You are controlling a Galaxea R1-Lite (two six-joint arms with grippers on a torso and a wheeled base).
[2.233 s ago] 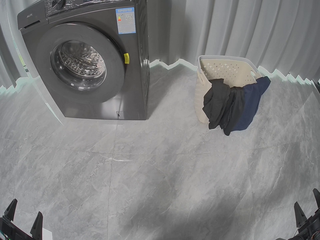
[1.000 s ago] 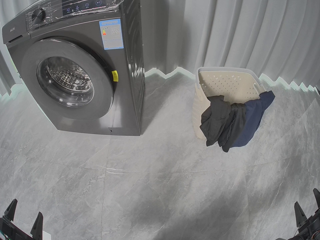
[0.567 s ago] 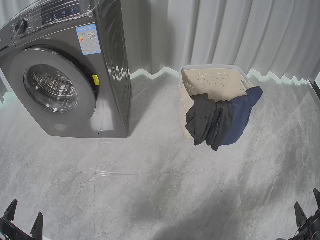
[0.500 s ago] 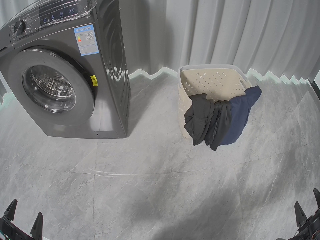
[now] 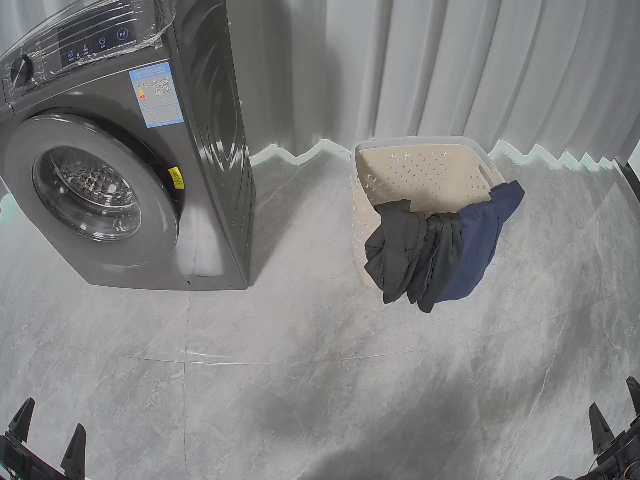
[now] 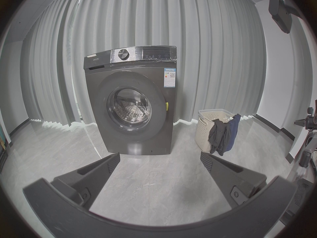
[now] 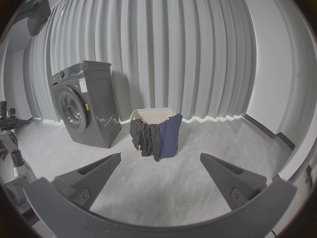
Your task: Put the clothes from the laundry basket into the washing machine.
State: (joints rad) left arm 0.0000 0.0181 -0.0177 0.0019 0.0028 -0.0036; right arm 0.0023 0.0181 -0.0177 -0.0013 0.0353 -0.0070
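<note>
Head view suggests closing in squarely on the cream perforated plastic laundry basket (image 5: 427, 168), then pinching the dark grey and navy clothes (image 5: 433, 251) draped over its near rim; left gripper (image 5: 53, 416) and right gripper (image 5: 611, 396) gape empty.

The room is lit brightly, a soft shadow is cast on the floor (image 5: 320, 341) beside the washing machine (image 5: 133, 188), and the wrist views are bent at their dark edges.

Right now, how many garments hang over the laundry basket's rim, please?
3: a grey garment nearest the washing machine, a charcoal garment in the middle, a navy garment farthest. More may be hidden inside the laundry basket.
</note>
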